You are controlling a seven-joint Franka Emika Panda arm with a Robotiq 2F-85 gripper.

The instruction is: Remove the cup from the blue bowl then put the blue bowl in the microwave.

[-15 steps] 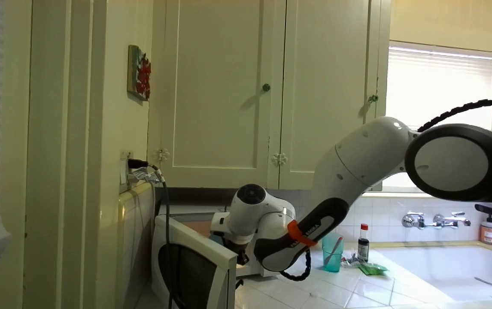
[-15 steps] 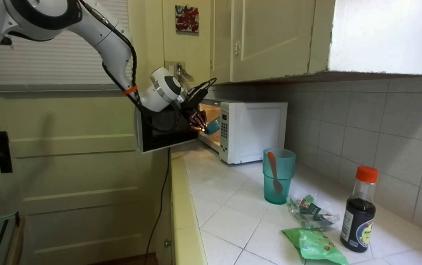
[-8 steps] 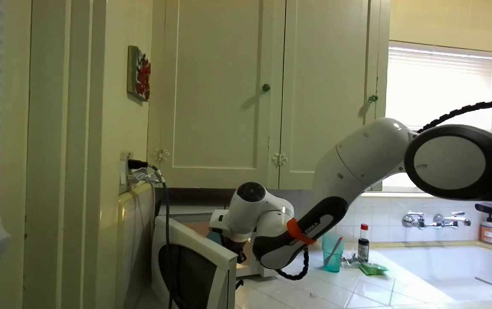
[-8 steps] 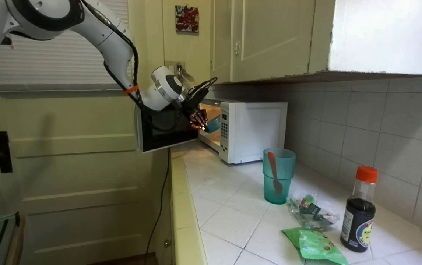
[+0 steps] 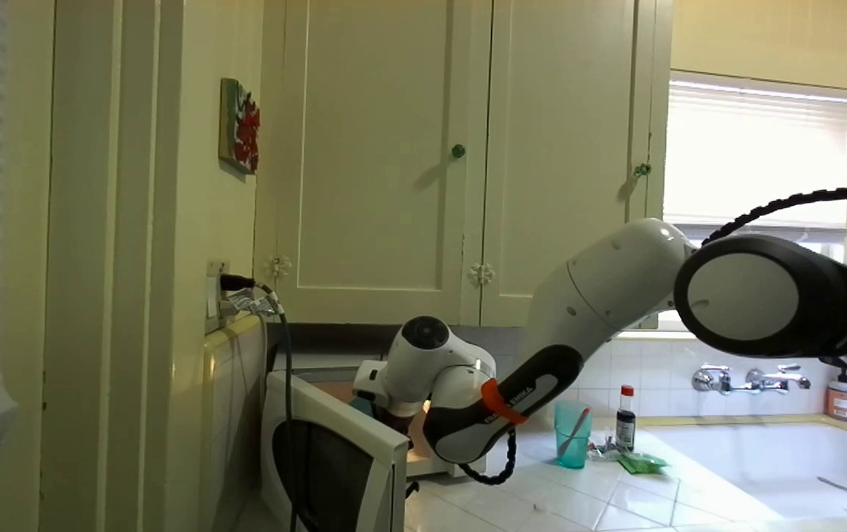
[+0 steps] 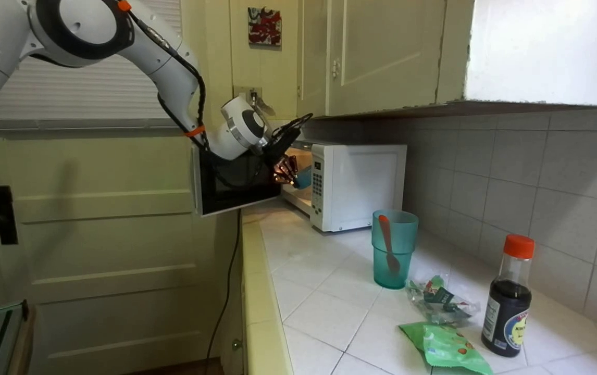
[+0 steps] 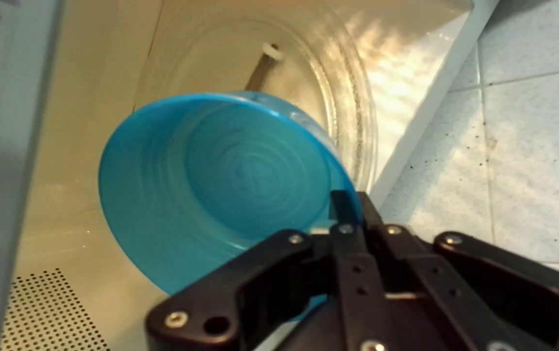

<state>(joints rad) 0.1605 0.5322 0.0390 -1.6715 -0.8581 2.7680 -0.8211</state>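
Kitchen counter (image 6: pixel 324 307) — white-tiled, yellow-edged
Set directly upon it — one microwave (image 6: pixel 363 187); one teal cup (image 6: pixel 406 250), upright near the microwave; one clear packet (image 6: pixel 442 304); one green packet (image 6: pixel 447 348) just beside it; one red-capped bottle (image 6: pixel 508 304), dark-filled, upright.

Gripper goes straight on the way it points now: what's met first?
Probably the clear turntable inside the microwave, with the blue bowl pinched in the gripper likely touching down first. Depth is unclear; it could catch the microwave's floor instead.
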